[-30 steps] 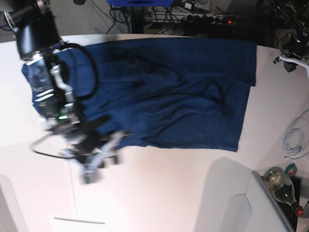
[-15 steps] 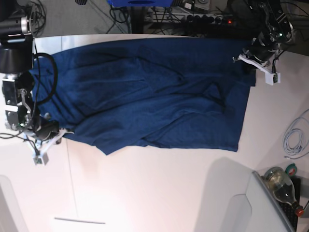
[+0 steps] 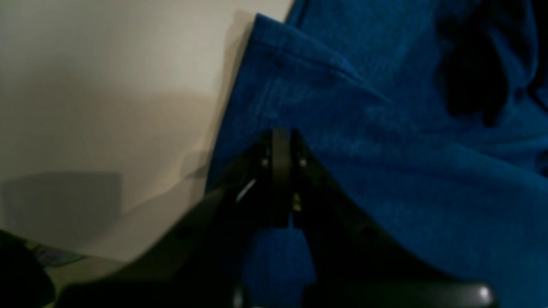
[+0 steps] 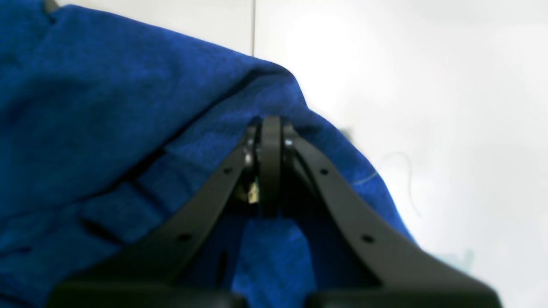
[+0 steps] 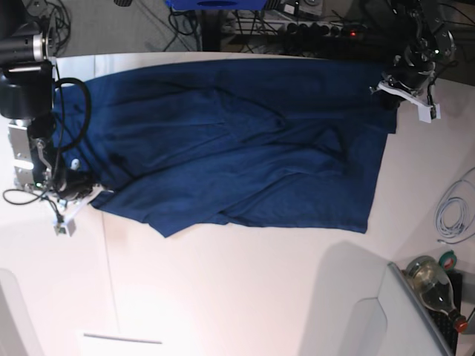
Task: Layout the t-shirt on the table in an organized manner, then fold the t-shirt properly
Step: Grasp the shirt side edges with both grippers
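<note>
The navy t-shirt (image 5: 245, 141) lies spread over the upper half of the white counter (image 5: 245, 289), stretched from about 9 o'clock to about 2 o'clock in the base view, with creases and a few raised folds across its middle and a pointed flap of cloth hanging toward 7 o'clock along its lower edge. The right gripper (image 5: 74, 194) sits at roughly 9 o'clock in the base view, at the shirt's left edge; in the right wrist view its jaws are pressed fully together at the tip with a ridge of blue cloth (image 4: 141, 128) bunched around and under them, but it is empty, pressing on the t-shirt near its edge. The left gripper (image 5: 391, 93) is at about 2 o'clock in the base view, at the shirt's upper right corner near the counter's far rim; the left wrist view shows its jaws closed tight as well, empty over the hemmed border of the fabric (image 3: 385, 149) just beside bare counter. A thin dark seam line (image 5: 110, 274) runs down the counter at about 7 o'clock, and a coiled white cable (image 5: 453, 211) rests at about 3 o'clock.
</note>
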`<state>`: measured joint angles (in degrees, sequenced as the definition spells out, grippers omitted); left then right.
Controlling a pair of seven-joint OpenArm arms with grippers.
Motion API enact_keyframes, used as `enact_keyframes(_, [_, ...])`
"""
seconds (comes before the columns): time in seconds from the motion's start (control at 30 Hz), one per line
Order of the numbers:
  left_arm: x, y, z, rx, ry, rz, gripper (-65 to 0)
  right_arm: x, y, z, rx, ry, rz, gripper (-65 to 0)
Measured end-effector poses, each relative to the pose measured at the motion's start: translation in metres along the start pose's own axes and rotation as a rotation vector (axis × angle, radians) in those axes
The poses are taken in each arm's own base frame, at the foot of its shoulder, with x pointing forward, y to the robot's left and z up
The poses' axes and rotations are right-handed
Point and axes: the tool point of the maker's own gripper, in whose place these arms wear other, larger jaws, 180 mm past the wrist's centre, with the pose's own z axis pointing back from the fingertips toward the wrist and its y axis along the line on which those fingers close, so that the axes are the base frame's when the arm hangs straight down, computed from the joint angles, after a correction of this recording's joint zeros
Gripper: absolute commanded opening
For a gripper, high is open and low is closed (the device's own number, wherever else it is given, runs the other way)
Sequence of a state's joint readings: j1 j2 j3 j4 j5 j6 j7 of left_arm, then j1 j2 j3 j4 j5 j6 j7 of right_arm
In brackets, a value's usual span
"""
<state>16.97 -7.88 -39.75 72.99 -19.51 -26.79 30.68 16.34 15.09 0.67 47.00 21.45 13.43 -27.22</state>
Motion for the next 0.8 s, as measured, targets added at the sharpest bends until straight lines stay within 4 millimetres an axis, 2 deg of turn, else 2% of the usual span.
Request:
enact_keyframes(0.27, [0.025, -0.001, -0.009, 0.006, -0.024, -0.020, -65.0, 0.008, -0.015, -0.006, -0.023, -0.107, -0.044, -65.0])
enact_keyframes(0.53, [0.050, -0.004, -0.027, 0.040, -0.028, -0.093, -65.0, 0.011, -0.025, -0.004, -0.087, -0.127, -0.065, -65.0])
enact_keyframes(0.67, [0.050, -0.004, -0.026, 0.039, -0.021, -0.093, -65.0, 0.025, -0.019, 0.019, -0.077, -0.233, -0.063, -65.0])
enact_keyframes(0.8, [0.059, -0.004, -0.012, 0.049, -0.059, -0.127, -65.0, 0.060, -0.014, 0.047, -0.074, -0.360, -0.043, -65.0])
